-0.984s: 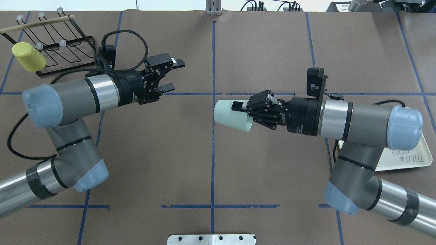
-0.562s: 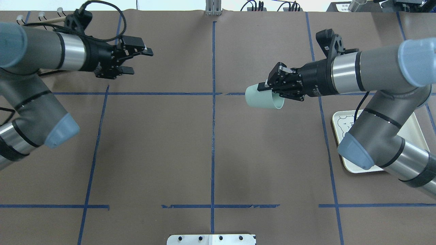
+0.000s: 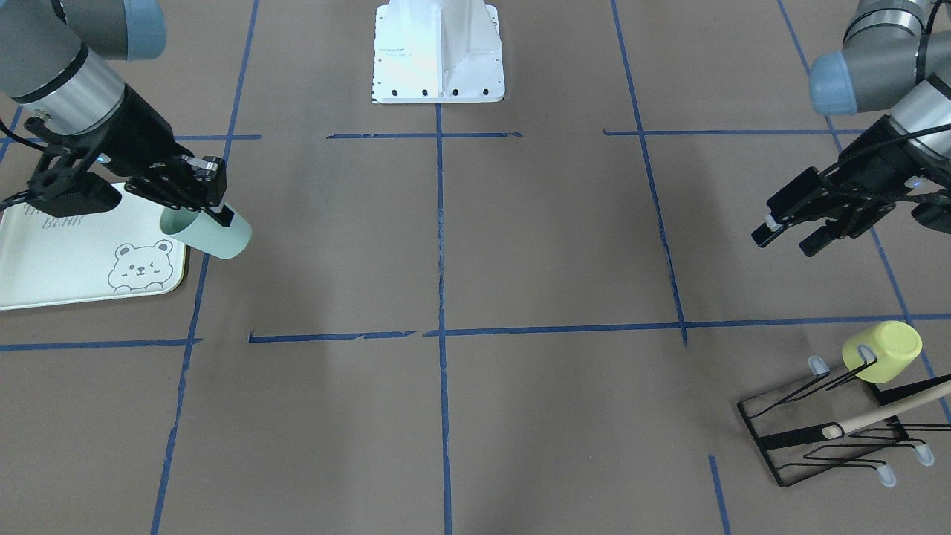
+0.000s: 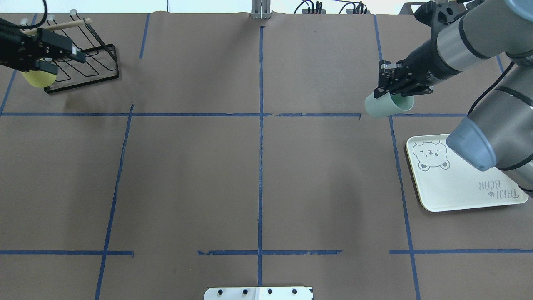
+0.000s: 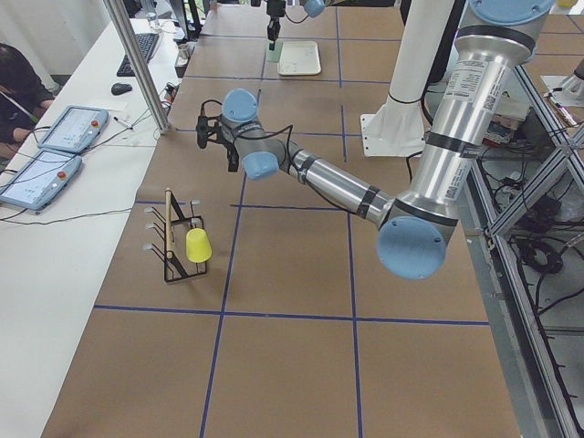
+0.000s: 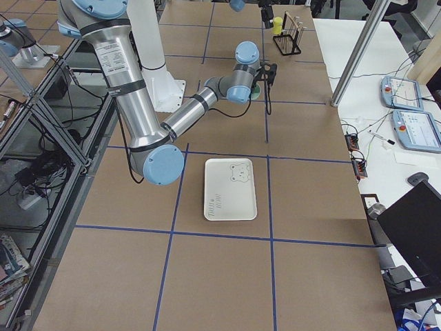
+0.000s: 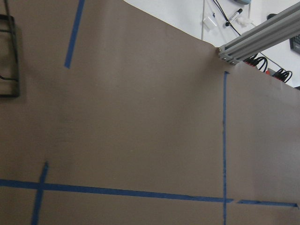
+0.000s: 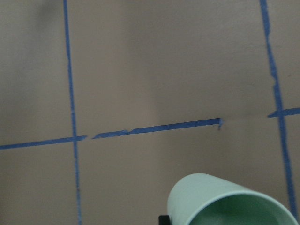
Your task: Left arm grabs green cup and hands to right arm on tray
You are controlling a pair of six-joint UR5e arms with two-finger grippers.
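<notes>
Near the table's right edge lies the tray (image 4: 449, 189). Beyond its far-left corner, the right gripper (image 4: 391, 92) clamps the green cup (image 4: 385, 106) by the rim, tilted, in the air. Toward the far left corner, the left gripper (image 3: 785, 239) hovers with fingers spread and empty near the wire rack (image 4: 89, 68) and the yellow cup (image 4: 37, 79).

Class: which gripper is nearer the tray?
Right. The right gripper, holding the green cup, hangs beyond the bear end of the tray; the left gripper is across the table, by the rack.
</notes>
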